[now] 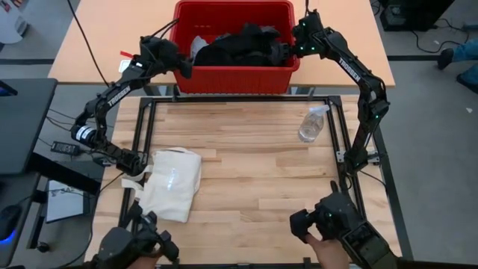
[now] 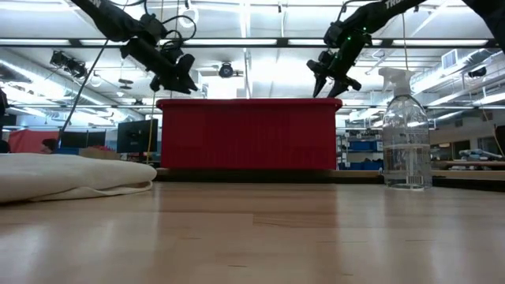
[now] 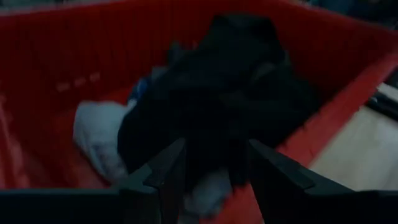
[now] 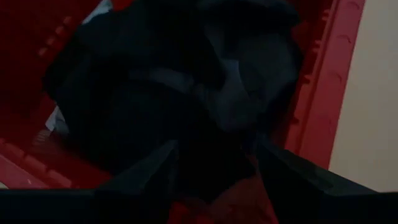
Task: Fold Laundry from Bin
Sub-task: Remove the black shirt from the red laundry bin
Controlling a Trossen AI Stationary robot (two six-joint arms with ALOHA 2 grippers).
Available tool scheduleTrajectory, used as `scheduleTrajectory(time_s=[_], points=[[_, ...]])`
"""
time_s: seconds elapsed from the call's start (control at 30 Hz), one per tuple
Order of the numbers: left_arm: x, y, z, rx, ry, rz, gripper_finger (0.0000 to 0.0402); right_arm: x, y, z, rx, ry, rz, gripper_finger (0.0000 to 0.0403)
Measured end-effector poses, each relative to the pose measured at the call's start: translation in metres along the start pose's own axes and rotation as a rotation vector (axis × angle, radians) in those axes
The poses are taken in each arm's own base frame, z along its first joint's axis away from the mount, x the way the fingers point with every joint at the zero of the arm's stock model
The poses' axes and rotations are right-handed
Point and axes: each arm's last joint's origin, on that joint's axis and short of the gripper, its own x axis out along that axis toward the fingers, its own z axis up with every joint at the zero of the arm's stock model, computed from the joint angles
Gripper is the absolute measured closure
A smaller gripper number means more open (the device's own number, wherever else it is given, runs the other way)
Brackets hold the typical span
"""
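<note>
Pale wood-plank surface (image 1: 254, 172) lay under a black frame, grey floor (image 1: 433, 134) spread at three o'clock, long ceiling strip lights (image 2: 252, 41) glowed, blue shelving (image 2: 359, 146) stood beyond.

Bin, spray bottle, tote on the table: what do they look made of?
Bin: looks like rigid moulded red plastic, matte, with ribbed walls and a thick rim.
Spray bottle: clear, see-through body with glossy highlights, probably plastic; glass can't be ruled out.
Tote: cream woven cloth, likely canvas; it lies limp and creased.
</note>
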Motion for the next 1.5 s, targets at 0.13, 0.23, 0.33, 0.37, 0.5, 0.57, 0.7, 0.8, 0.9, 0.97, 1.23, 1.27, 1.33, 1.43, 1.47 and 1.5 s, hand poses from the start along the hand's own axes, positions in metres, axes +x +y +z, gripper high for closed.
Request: scheduleTrajectory(time_s=[0.13,0.23,0.33,0.37,0.5,0.57,0.7,0.8,0.9,0.97,1.23,1.27,1.33,1.43,1.47,1.5], points=[[0.015,0.004,-0.007,-0.026,0.007,-0.001,0.0235,0.001,0.011,-0.003,-0.020,0.008,0.011,0.0176],[0.026,0.006,-0.017,-0.040,0.055,-0.002,0.0235,0.001,0.016,-0.007,-0.032,0.024,0.011,0.0176],[0.028,0.006,-0.021,-0.046,0.097,-0.008,0.0235,0.001,0.019,-0.013,-0.044,0.075,-0.001,0.0176],[0.028,0.006,-0.022,-0.050,0.114,-0.008,0.0235,0.001,0.020,-0.015,-0.052,0.096,-0.011,0.0176],[0.028,0.001,-0.026,-0.062,0.158,-0.021,0.0235,0.000,0.024,-0.025,-0.090,0.174,-0.055,0.0176],[0.025,-0.003,-0.027,-0.077,0.189,-0.035,0.0235,0.000,0.027,-0.029,-0.100,0.201,-0.071,0.0176],[0.019,-0.020,-0.030,-0.085,0.256,-0.076,0.0235,-0.001,0.034,-0.038,-0.117,0.262,-0.075,0.0176],[0.012,-0.032,-0.032,-0.078,0.312,-0.094,0.0235,-0.003,0.041,-0.045,-0.133,0.312,-0.075,0.0176],[0.007,-0.039,-0.035,-0.083,0.373,-0.100,0.0235,-0.003,0.048,-0.052,-0.143,0.356,-0.070,0.0176],[0.004,-0.041,-0.038,-0.093,0.413,-0.116,0.0235,-0.005,0.052,-0.056,-0.151,0.388,-0.070,0.0176],[-0.002,-0.060,-0.043,-0.089,0.482,-0.161,0.0235,-0.004,0.067,-0.061,-0.172,0.369,-0.054,0.0176],[-0.003,-0.062,-0.041,-0.090,0.473,-0.163,0.0235,-0.003,0.069,-0.059,-0.173,0.344,-0.047,0.0176],[-0.006,-0.064,-0.039,-0.093,0.455,-0.163,0.0235,-0.001,0.071,-0.054,-0.173,0.289,-0.027,0.0176],[-0.010,-0.065,-0.034,-0.090,0.426,-0.162,0.0235,0.002,0.072,-0.043,-0.207,0.175,-0.001,0.0176],[-0.012,-0.065,-0.033,-0.089,0.416,-0.156,0.0235,0.002,0.073,-0.038,-0.227,0.129,0.017,0.0176],[-0.014,-0.065,-0.032,-0.089,0.406,-0.154,0.0235,0.003,0.075,-0.033,-0.253,0.076,0.044,0.0176]])
